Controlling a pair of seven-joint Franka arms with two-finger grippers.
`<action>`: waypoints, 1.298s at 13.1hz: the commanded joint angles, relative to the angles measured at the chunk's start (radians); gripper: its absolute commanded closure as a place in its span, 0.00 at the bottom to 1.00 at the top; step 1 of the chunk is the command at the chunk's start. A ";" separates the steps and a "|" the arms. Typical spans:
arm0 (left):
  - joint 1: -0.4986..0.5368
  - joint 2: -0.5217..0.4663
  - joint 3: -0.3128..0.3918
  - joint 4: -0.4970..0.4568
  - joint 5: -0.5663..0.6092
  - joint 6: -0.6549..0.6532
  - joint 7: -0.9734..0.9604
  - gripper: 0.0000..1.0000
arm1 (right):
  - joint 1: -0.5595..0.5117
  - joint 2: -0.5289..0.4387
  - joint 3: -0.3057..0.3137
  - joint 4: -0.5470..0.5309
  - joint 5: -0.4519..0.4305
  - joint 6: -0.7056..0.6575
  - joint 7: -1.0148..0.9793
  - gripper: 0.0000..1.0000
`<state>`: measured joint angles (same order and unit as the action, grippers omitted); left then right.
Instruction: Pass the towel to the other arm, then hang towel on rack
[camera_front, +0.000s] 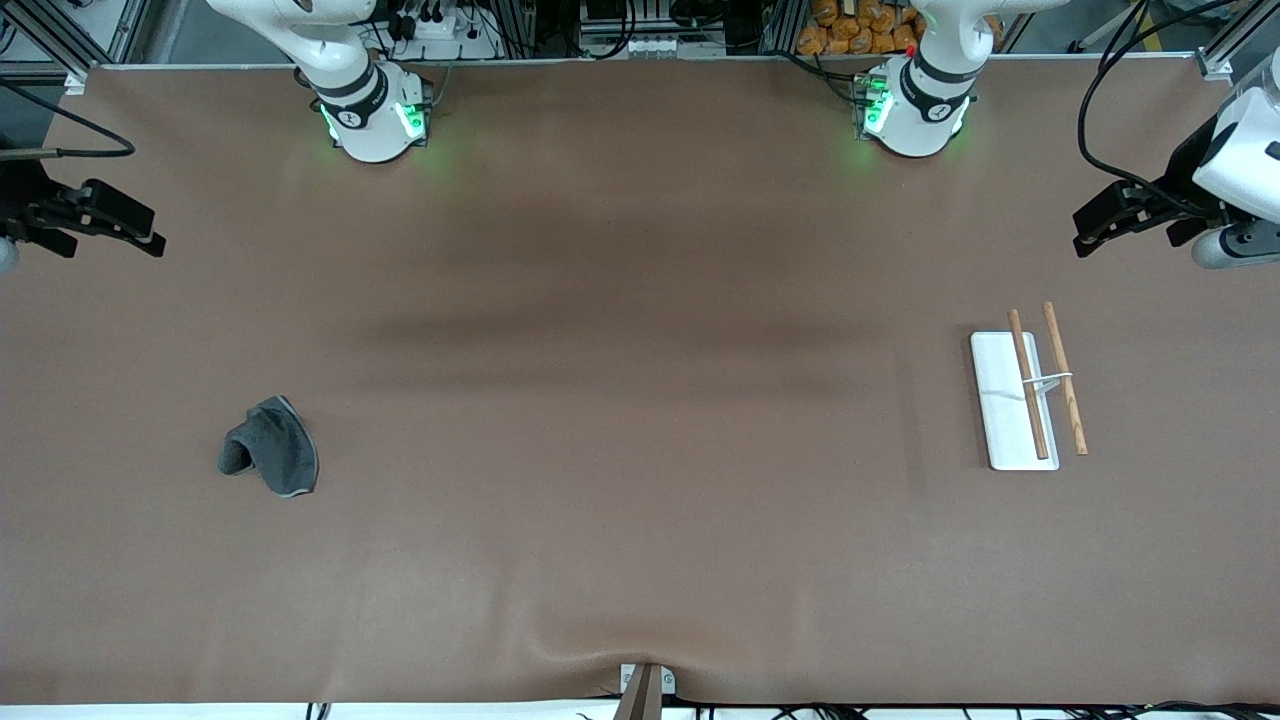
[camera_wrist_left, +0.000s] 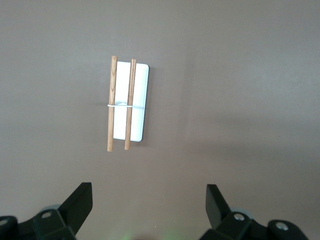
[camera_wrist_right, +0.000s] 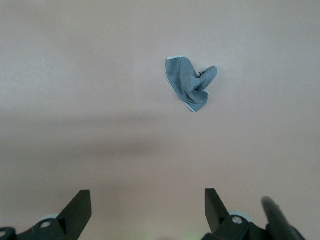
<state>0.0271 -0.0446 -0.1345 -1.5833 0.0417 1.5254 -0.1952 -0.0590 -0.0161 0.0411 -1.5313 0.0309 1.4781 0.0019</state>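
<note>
Right now the towel (camera_front: 270, 447) lies crumpled on the brown table (camera_front: 640, 520), toward the right arm's end of it. It is a small dark grey cloth with a thin paler trim along its edge, bunched so that one part folds over into a roll. Nothing touches it.

Well apart from it, toward the left arm's end of the table, sits the rack (camera_front: 1028, 395): a flat white base plate with two thin brown wooden rods lying side by side along its length, joined across the middle by a thin wire piece. One rod runs over the plate and the other runs just off its edge.

The right gripper (camera_front: 150, 237) hangs in the air over the right arm's end of the table, with nothing in it. In the right wrist view its two dark fingers (camera_wrist_right: 77, 209) stand wide apart, and the towel (camera_wrist_right: 190, 83) shows on the table past them.

The left gripper (camera_front: 1085, 235) hangs over the left arm's end of the table, also empty. In the left wrist view its fingers (camera_wrist_left: 80, 202) are spread wide, and the rack (camera_wrist_left: 127, 104) shows on the table below.
</note>
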 joint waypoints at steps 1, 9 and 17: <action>0.002 -0.015 -0.005 0.009 -0.017 -0.037 0.017 0.00 | 0.021 -0.001 -0.007 -0.001 -0.003 0.007 0.016 0.00; 0.005 0.011 -0.016 0.054 -0.017 -0.064 0.019 0.00 | 0.025 -0.002 -0.006 0.003 -0.011 0.002 0.016 0.00; 0.005 0.008 -0.016 0.042 -0.017 -0.070 0.017 0.00 | 0.027 0.002 -0.006 0.003 -0.017 0.008 0.018 0.00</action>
<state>0.0262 -0.0380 -0.1481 -1.5511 0.0416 1.4715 -0.1952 -0.0484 -0.0155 0.0421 -1.5312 0.0268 1.4818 0.0019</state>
